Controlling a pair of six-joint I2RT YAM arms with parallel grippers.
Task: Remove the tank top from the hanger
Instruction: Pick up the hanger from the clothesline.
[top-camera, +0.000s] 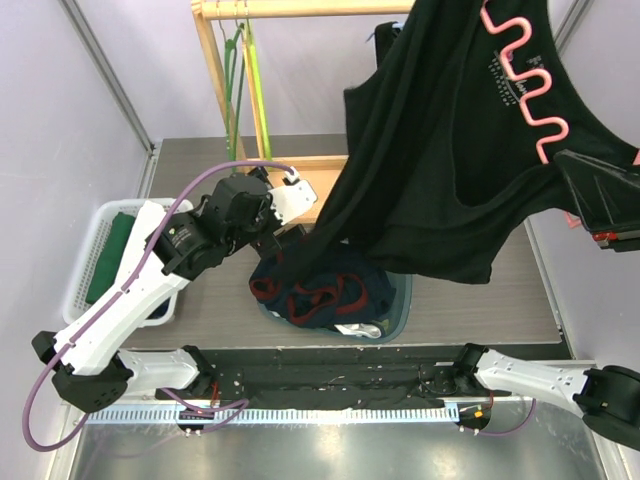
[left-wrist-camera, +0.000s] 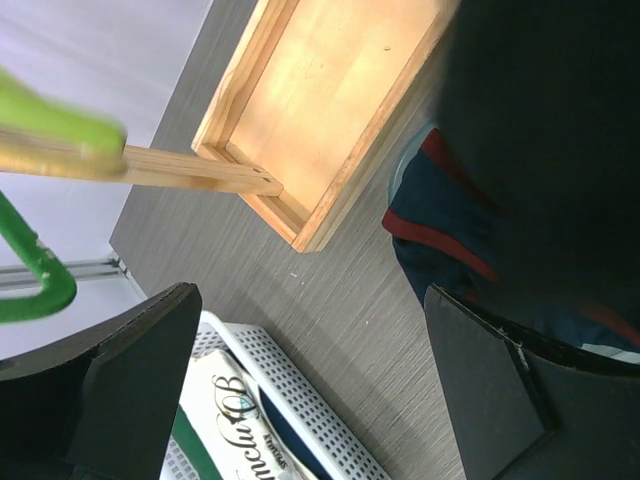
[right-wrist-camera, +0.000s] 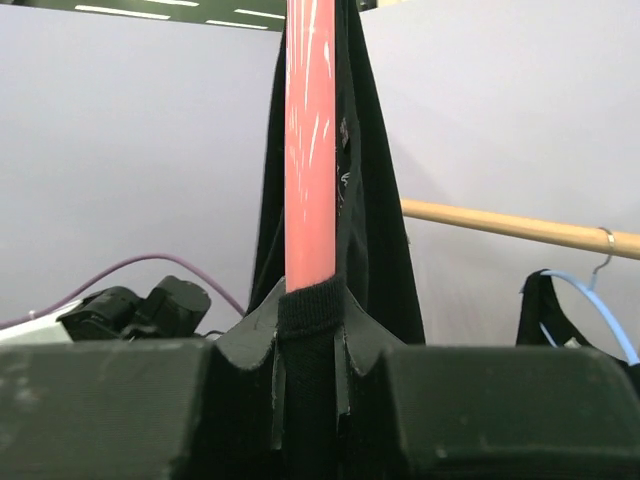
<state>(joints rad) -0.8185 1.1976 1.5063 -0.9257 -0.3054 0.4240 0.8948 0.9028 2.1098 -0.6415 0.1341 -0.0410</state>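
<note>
The black tank top (top-camera: 450, 150) hangs on a wavy pink hanger (top-camera: 527, 75) at the upper right of the top view. My right gripper (top-camera: 575, 175) is shut on the hanger's end, with the tank top's strap caught in the grip. In the right wrist view the pink hanger (right-wrist-camera: 310, 150) rises out of my shut right gripper (right-wrist-camera: 312, 330), wrapped in the black fabric (right-wrist-camera: 370, 200). My left gripper (top-camera: 272, 232) is open and empty beside the tank top's lower left hem. In the left wrist view it (left-wrist-camera: 310, 330) is wide open over the table, with the black fabric (left-wrist-camera: 560, 130) at the upper right.
A wooden rack rail (top-camera: 300, 10) carries green hangers (top-camera: 240, 80) over a wooden base tray (top-camera: 320, 180). A white basket (top-camera: 100, 250) with folded clothes stands at the left. A bin (top-camera: 400, 310) holds dark blue and red clothes under the tank top. A blue hanger (right-wrist-camera: 590, 300) hangs on the rail.
</note>
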